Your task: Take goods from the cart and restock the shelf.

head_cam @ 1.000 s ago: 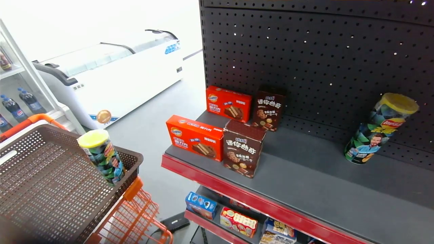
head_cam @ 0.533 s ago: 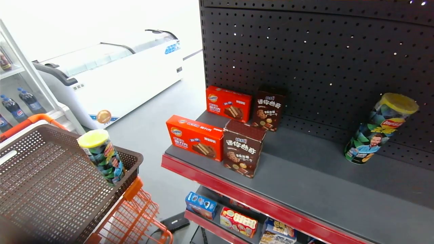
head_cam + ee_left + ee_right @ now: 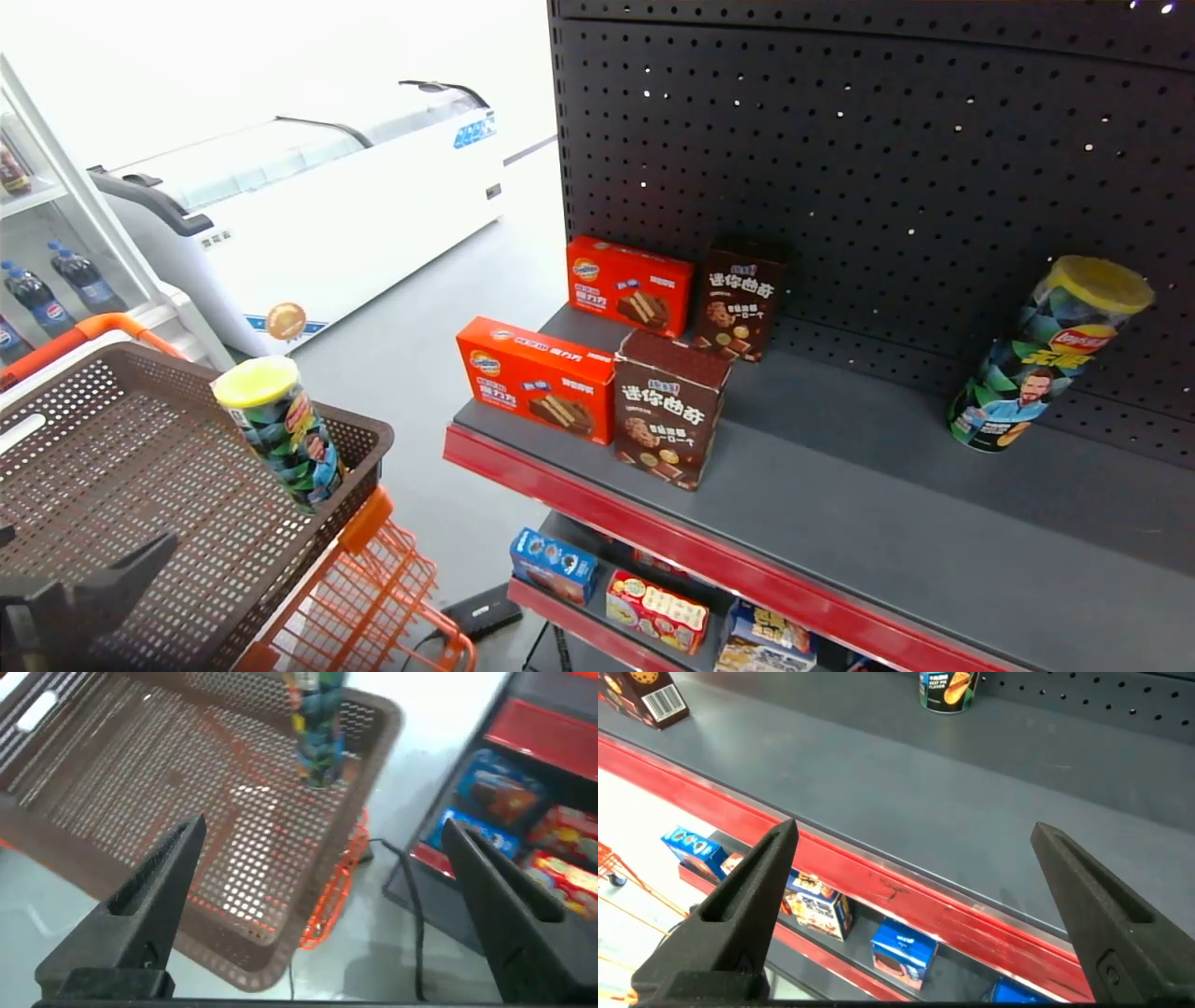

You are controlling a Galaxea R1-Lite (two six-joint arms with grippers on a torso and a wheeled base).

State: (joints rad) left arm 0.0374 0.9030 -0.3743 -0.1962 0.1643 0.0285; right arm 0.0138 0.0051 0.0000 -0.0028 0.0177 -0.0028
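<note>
Jaws spread wide on your left gripper [image 3: 322, 826], which hangs over the brown basket [image 3: 140, 784] of the orange cart [image 3: 378, 518]. The yellow-lidded chip can [image 3: 275, 431] stands on end in the basket's corner nearest the shelf [image 3: 840, 504], ahead of the parted fingers [image 3: 149, 905], well apart from them and untouched. Your right gripper [image 3: 915, 829], jaws likewise parted and holding nothing, hangs off the shelf's red front edge [image 3: 878, 873]. A second chip can [image 3: 1046, 355] stands against the pegboard [image 3: 840, 140], with orange boxes [image 3: 537, 378] and brown boxes [image 3: 667, 406] at the shelf's left end.
</note>
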